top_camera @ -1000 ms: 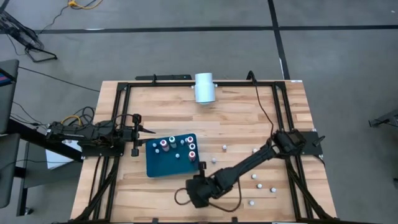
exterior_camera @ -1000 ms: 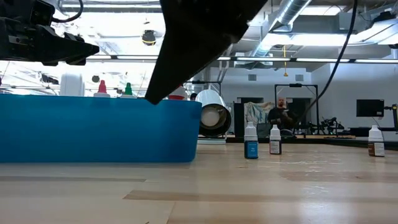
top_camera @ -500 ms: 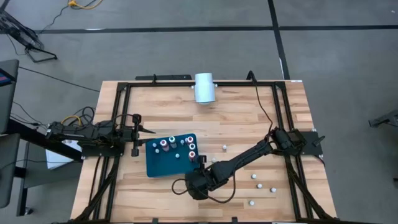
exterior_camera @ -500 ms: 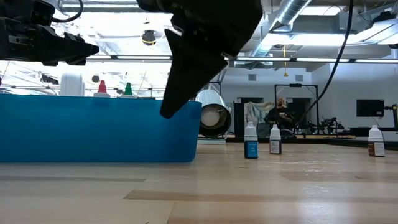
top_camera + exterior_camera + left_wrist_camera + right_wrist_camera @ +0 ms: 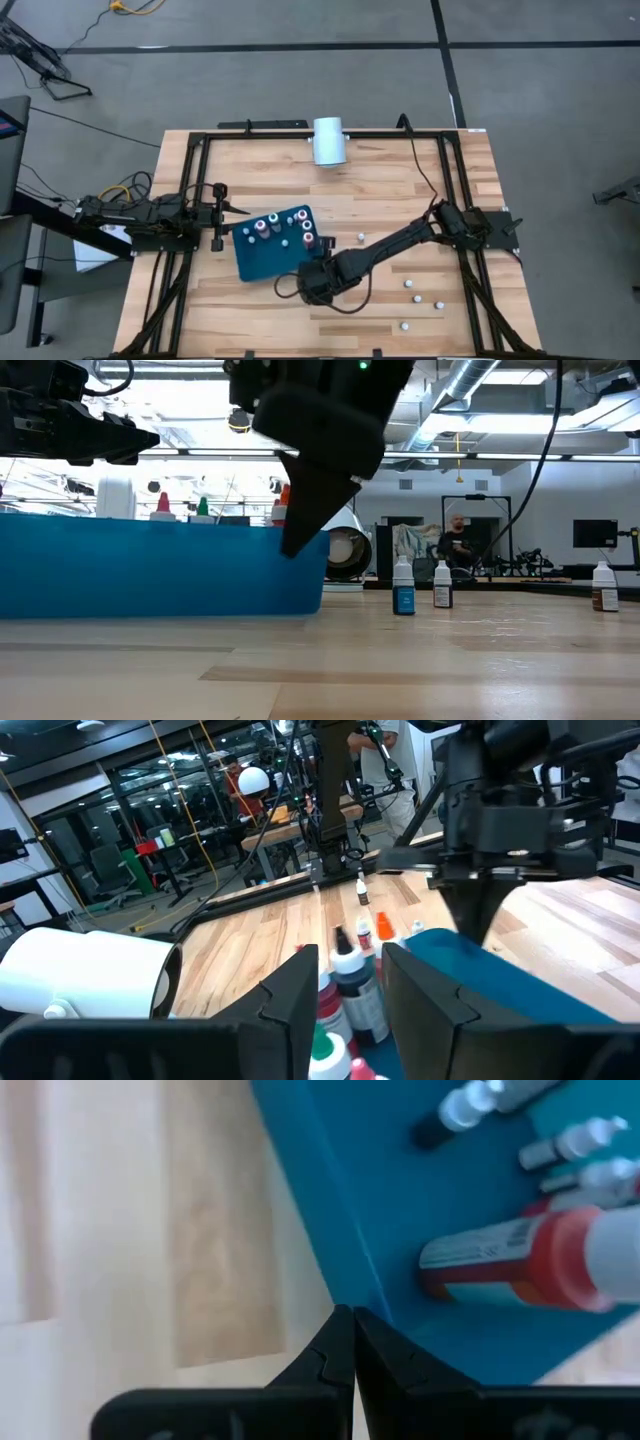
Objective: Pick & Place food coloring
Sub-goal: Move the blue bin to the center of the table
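- A wooden table in a workshop, a white cylinder lying at its far edge.
- The right gripper, fingers closed and holding nothing, presses against the near right edge of the blue tray.
- Several food coloring bottles stand in the tray; five more dot the table to its right.
- The left gripper waits, partly open, at the tray's far left corner.
- Risk: a harder push could swing the tray and topple the upright bottles inside.

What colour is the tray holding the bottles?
Dark teal blue tray; the high view shows it best.
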Controlling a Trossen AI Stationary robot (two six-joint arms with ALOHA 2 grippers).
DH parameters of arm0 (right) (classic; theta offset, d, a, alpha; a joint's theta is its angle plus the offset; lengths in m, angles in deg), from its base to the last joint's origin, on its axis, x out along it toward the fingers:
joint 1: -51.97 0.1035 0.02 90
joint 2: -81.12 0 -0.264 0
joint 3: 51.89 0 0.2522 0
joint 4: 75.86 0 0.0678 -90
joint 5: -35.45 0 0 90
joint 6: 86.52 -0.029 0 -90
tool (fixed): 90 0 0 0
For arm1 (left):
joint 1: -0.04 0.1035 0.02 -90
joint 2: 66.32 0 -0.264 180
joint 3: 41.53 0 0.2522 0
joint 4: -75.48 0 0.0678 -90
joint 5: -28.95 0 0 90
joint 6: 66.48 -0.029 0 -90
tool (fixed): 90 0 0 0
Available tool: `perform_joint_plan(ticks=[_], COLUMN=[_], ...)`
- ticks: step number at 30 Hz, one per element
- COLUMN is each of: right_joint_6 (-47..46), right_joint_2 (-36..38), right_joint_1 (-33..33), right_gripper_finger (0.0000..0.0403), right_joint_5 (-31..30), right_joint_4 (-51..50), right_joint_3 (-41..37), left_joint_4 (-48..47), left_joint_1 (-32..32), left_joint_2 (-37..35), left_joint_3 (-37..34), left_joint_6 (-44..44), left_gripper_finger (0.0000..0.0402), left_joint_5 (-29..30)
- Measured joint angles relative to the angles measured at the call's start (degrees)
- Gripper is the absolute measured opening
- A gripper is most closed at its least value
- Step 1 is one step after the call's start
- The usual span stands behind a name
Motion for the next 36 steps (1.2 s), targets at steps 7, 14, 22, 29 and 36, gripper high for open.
perform_joint_plan(ticks=[7,14,22,29,36], right_joint_6=[-2.5,-8.1,-12.7,-11.5,-8.2], right_joint_2=[0.0,0.0,0.2,4.7,10.0], right_joint_1=[-1.1,-1.7,0.0,4.9,7.9], right_gripper_finger=[0.0,0.0,0.0,0.0,0.0001], right_joint_5=[-6.7,-18.1,-17.8,-15.9,-2.9], right_joint_4=[-1.1,-1.7,-4.3,-7.2,-18.7], right_joint_3=[0.0,0.0,0.0,0.0,0.0], left_joint_4=[0.0,0.0,0.0,0.0,0.0], left_joint_1=[0.0,0.0,0.0,0.0,0.0], left_joint_2=[0.0,0.0,0.0,0.0,0.0], left_joint_3=[0.0,0.0,0.0,0.0,0.0], left_joint_6=[0.0,0.0,0.0,0.0,0.0], left_gripper_finger=[0.0105,0.0105,0.0105,0.0105,0.0105], left_joint_5=[0.0,0.0,0.0,0.0,0.0])
